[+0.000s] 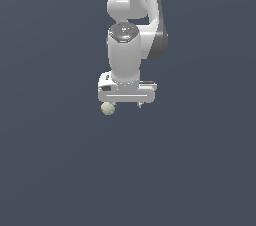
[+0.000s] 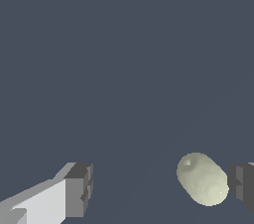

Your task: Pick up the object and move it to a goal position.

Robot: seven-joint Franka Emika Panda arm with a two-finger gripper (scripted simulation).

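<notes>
Hand [image 2: 161,191] spread wide, fingers [image 2: 79,190] well apart and pinching nothing. The object [image 2: 202,179], pale yellow-green, sits below them, outside the gap, near one finger. Beyond, the white arm [image 1: 124,52] rises above the hand.

Object [image 2: 202,179]: matt, pale yellow-green, faintly mottled surface with a soft sheen. Gripper [image 2: 161,188]: smooth white plastic-like shell, dark grey matt pads [image 2: 79,188]. Ground [image 1: 50,170]: uniform matt slate-blue.
</notes>
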